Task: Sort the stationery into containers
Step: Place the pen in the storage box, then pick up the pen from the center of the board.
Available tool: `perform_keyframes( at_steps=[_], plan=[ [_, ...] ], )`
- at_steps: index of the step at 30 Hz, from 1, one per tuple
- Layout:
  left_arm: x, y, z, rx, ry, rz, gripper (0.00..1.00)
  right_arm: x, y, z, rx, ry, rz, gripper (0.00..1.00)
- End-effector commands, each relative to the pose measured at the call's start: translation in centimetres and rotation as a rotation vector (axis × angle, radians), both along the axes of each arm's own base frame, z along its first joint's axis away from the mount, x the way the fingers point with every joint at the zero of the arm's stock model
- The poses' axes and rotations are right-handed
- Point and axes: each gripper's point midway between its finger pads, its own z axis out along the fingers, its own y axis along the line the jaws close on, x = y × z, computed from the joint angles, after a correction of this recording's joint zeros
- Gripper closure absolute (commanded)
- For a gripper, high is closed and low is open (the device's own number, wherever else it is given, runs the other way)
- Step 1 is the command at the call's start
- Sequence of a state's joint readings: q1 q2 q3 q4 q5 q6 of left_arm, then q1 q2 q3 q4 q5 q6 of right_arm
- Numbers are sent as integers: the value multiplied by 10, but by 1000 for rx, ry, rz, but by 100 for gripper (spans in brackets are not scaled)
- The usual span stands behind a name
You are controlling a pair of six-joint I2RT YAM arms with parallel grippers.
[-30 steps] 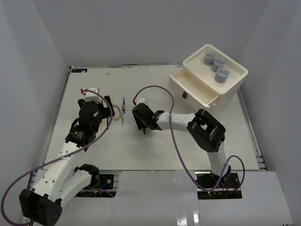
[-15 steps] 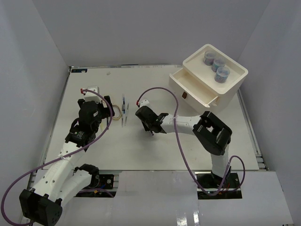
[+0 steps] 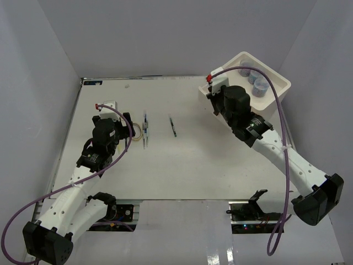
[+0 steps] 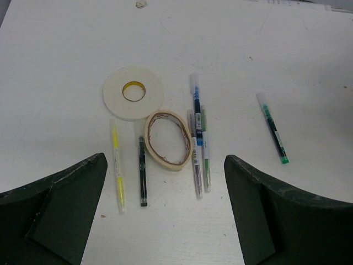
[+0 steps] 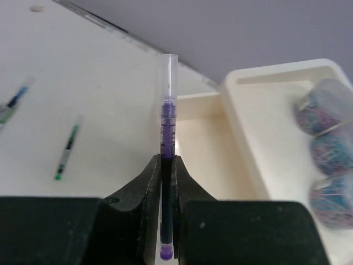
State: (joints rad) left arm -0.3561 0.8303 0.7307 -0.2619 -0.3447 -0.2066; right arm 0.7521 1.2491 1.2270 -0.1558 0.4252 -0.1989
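Top view, left arm: the left arm (image 3: 91, 160) is bent over the left part of the white table (image 3: 182, 171), with the left gripper (image 3: 115, 126) above a group of small items.
Top view, right arm: the right arm (image 3: 270, 143) is stretched far forward, and the right gripper (image 3: 217, 93) is at the front of the large white cube-shaped box (image 3: 281, 85).
Top view, loose pen: a thin green pen (image 3: 173, 126) lies alone at mid-table, its long axis nearly front to back.
Left wrist view, fingers: the two dark fingers (image 4: 55, 215) stand far apart and hold nothing.
Left wrist view, items: a flat white tape ring (image 4: 133, 92) lies with a tan loop (image 4: 168, 139) touching its edge. A yellow pen (image 4: 116, 165) and a black pen (image 4: 142, 171) lie left of the loop.
Right wrist view, fingers: pressed together on a thin purple pen (image 5: 167, 118).
Right wrist view, pen direction: the long axis runs straight forward out of the fingers, cap end ahead, toward the open cream drawer (image 5: 201, 149).
Right wrist view, pen look: purple ink, clear barrel, clear cap.
Right wrist view, tray: three round grey-blue jars (image 5: 322, 105) stand in the top tray.
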Motion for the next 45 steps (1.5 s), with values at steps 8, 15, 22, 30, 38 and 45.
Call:
perform_keyframes(
  at_steps=[8,15,22,30,38,45],
  plan=[
    [0,-3,5,-3,-13,-22,2,50,-48,-20,-317,-38,106,92],
    [0,-4,6,-4,-15,-32,2,67,-63,-30,-360,-22,52,56],
    [0,-3,7,-4,-18,-28,2,57,-30,9,-200,-50,131,14],
    [1,3,5,-1,-13,5,2,37,77,-8,23,84,99,12],
    [0,4,5,-7,-11,16,2,60,129,-120,73,353,30,13],
    [1,3,3,-10,-4,7,2,78,139,-200,38,480,-32,22]
  ],
)
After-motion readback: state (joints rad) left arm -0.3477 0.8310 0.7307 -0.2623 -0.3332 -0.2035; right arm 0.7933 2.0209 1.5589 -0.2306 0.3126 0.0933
